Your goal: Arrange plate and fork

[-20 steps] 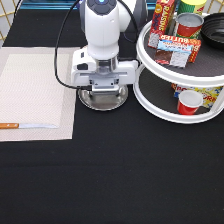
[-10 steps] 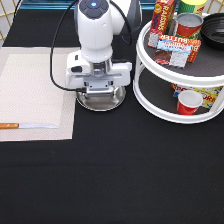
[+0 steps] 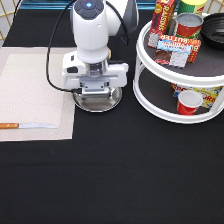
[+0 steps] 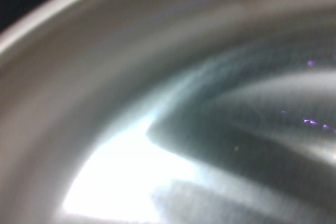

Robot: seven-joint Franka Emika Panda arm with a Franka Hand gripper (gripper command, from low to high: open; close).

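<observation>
Hand: the hand sits low over the plate, in the middle of the exterior view, just right of the mat.
Hand state: I cannot tell whether it is released or clenched; the white body of the arm covers the place where it meets the plate.
Key relation: the plate lies straight beneath the hand, not off to either side; only its near, left and right rim shows past the hand's housing.
Plate location: it is on the black surface, its left edge at or just over the right edge of the pale mat; whether it rests fully on the surface or is slightly raised I cannot tell.
Wrist evidence: the wrist view is filled with shiny curved metal, the plate seen from very close, so the hand appears to be touching it or just short of it.
Fork: a wooden-handled utensil lies on the near edge of the mat, its long axis running left to right with the handle at the left; its metal end is too faint to tell tines from a blade.
Fork relative to hand: to the left and nearer, apart from the plate.
Right side: a white two-tier rack of cans and boxes stands near the plate, not touching it.
Progress judgement: the plate is being handled and looks not yet placed on the mat.
</observation>
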